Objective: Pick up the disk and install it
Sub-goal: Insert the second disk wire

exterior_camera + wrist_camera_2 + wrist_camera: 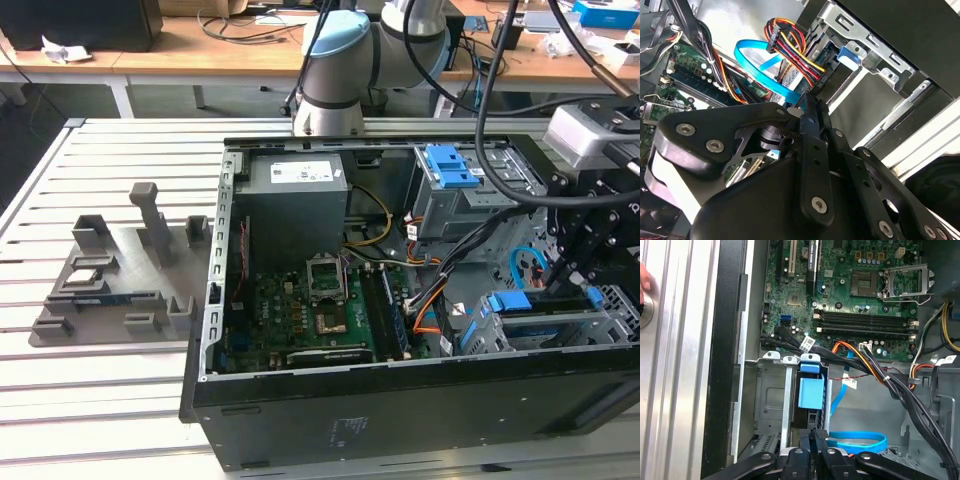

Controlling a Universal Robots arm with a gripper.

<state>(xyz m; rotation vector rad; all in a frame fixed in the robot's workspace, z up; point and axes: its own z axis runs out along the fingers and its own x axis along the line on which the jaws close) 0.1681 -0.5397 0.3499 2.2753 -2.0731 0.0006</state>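
slatted table [100, 400]; gripper [570, 285] perhaps gripping disk [810, 392].

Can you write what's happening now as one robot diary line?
gripper: at disk's end | disk: edge-on in bay | case: open

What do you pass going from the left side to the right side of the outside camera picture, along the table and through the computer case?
Grey plastic holder on the slatted table → green circuit board inside the open case → blue-latched drive bay → the gripper above that bay.
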